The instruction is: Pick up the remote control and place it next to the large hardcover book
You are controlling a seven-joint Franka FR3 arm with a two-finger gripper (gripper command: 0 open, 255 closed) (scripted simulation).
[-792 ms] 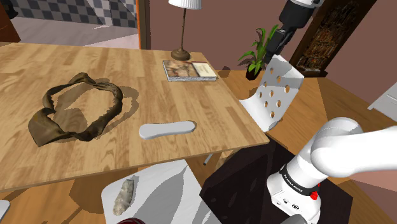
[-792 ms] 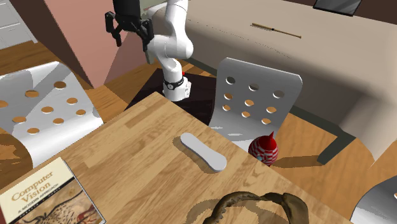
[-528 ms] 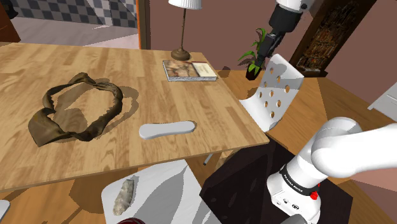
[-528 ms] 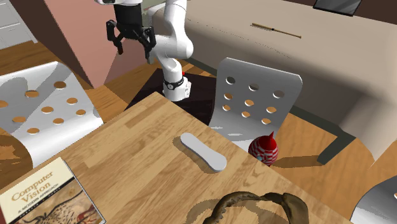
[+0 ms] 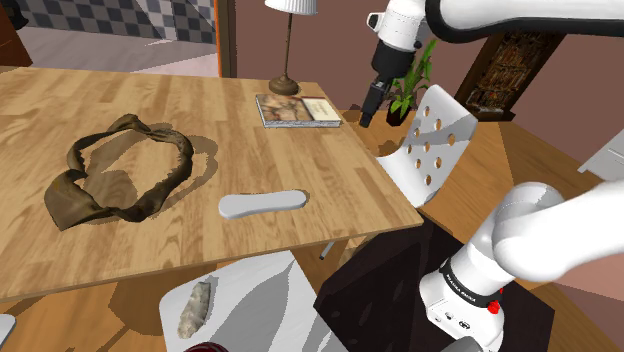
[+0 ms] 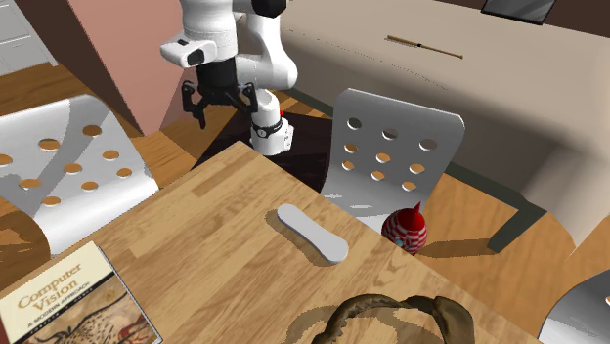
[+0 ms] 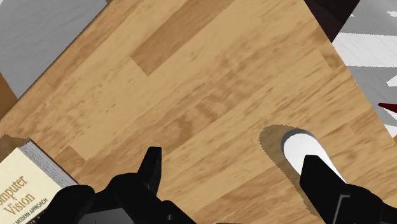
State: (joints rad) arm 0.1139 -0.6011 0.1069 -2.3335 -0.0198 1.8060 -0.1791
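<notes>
Two jaws spread wide, gripping nothing (above table (image 7: 191, 83)); remote control (image 7: 299, 143) untouched below.

Count: 1 wooden tbl (image 5: 250, 150). On it 4 items: 1 pale grey remote (image 5: 262, 204), 1 hardcover book (image 5: 297, 110), 1 brown strap loop (image 5: 115, 180), 1 lamp (image 5: 285, 85). White chairs w/ round holes: 3 in second exterior view, 1 at its left (image 6: 73, 171), 1 mid (image 6: 396, 156), 1 at its near right corner (image 6: 582, 308). 1 red-striped obj (image 6: 406, 227) by the mid chair. 1 stone-like lump (image 5: 195, 308) on a chair seat, shoulder view. 1 potted plant (image 5: 398, 98). 1 robot arm (image 5: 540, 235), 1 gripper (image 6: 223, 112) w/ 2 fingers (image 7: 151, 168).
</notes>
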